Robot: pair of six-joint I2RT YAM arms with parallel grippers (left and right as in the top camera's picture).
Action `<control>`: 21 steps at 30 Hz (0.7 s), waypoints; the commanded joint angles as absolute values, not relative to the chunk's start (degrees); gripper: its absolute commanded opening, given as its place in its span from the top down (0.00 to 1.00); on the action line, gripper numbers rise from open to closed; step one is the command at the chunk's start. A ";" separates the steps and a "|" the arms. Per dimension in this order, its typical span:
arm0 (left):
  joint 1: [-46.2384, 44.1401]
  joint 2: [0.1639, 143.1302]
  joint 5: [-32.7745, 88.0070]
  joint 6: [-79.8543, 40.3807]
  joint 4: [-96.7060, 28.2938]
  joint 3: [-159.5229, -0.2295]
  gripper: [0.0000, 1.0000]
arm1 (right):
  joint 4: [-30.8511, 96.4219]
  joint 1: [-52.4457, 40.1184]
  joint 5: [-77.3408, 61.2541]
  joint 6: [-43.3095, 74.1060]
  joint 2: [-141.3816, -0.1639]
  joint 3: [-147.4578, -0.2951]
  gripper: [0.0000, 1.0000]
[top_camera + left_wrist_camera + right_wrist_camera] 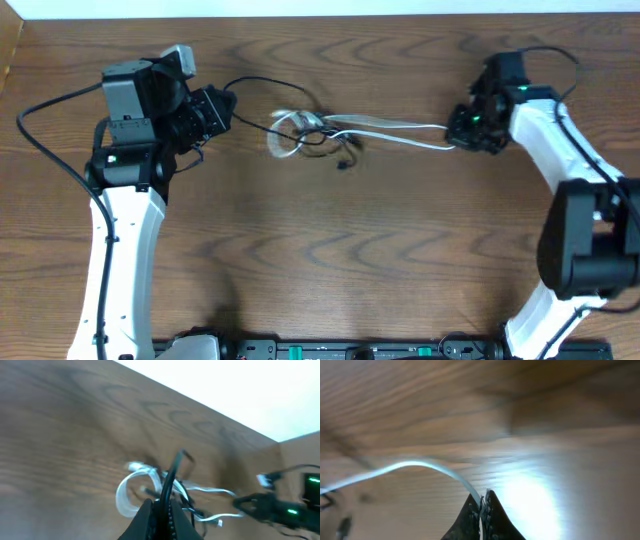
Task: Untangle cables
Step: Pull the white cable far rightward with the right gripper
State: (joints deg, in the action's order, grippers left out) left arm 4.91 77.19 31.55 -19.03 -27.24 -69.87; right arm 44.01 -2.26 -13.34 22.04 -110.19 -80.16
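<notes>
Right gripper (482, 510), nearest the lens in its wrist view, is pinched on the white cable (420, 466), which arcs away left. Left gripper (161, 510) is clamped on the black cable (172, 472). Overhead and the left wrist view show the knot (305, 135) on the table (320, 250) between my arms, white strands stretched rightward.
</notes>
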 commanded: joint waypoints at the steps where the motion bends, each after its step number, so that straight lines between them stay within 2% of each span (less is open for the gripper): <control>1: 5.87 75.57 30.81 -16.03 -27.94 -71.48 0.93 | 45.01 -0.95 -2.42 20.01 -104.57 -80.20 0.99; 7: 5.82 75.57 30.83 -15.25 -28.95 -71.48 0.93 | 46.33 0.40 3.36 19.64 -98.65 -80.20 0.99; 13: 5.82 75.59 30.83 -15.03 -30.46 -71.48 0.93 | 47.40 2.70 2.37 18.52 -93.60 -80.20 0.99; 21: 5.82 75.59 25.52 -15.09 -32.29 -71.48 0.92 | 44.58 11.29 -9.39 16.64 -81.95 -80.34 0.99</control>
State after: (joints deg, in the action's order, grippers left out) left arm 5.54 76.93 29.54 -16.23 -31.57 -69.89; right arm 46.19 7.38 -2.94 18.17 -87.79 -80.09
